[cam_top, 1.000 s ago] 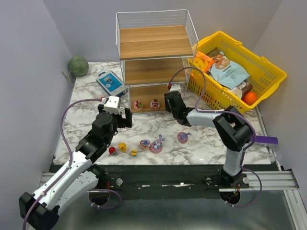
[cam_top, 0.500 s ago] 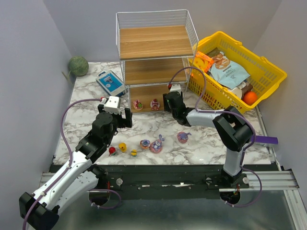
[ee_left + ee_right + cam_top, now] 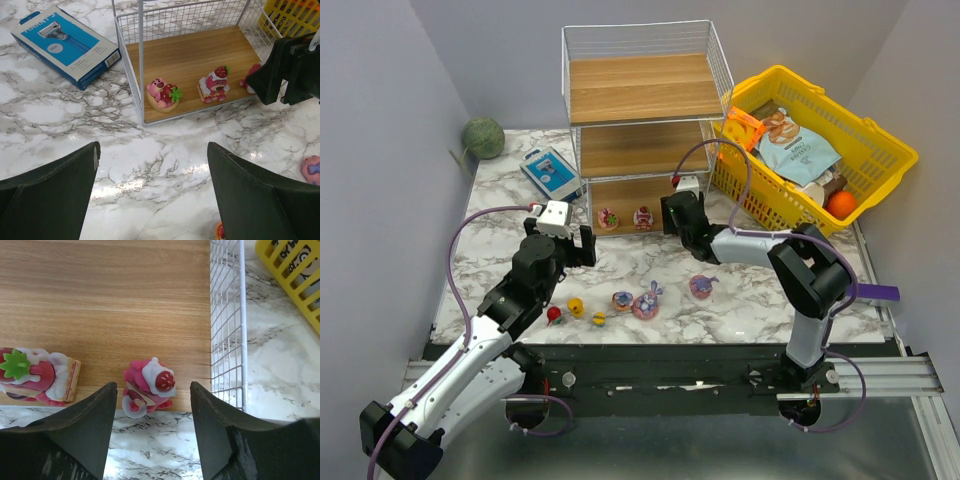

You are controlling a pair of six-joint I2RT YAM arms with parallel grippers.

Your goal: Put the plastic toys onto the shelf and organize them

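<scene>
Right gripper (image 3: 671, 213) is at the front of the bottom tier of the shelf (image 3: 645, 90), jaws spread, clamping nothing. The right cake toy (image 3: 148, 386) stands released between its fingers, with a clear gap on one side and only a sliver on the other. The toy sits on the very front lip of the bottom board. The shelf's right mesh wall is just beside it, and the yellow basket (image 3: 295, 275) is right past that wall, so it's tight on that side.

Middle cake toy (image 3: 214, 84) and left cake toy (image 3: 163, 93) are on the same board. All three line the front edge, apart from each other, with bare wood behind them back to the rear mesh.

Left gripper (image 3: 152, 150) hangs over the table (image 3: 640, 262) off the shelf's front-left post, jaws wide, holding nothing. Blue-white box (image 3: 65, 45) lies left of the shelf, near but not touching.

Six loose toys form a rough line near the arm bases: red-haired toy (image 3: 553, 315), yellow toy (image 3: 576, 306), small yellow toy (image 3: 599, 319), pink cake toy (image 3: 622, 299), bunny-eared toy (image 3: 647, 301), pink-purple toy (image 3: 701, 286). Bare marble separates that line from the shelf front.
</scene>
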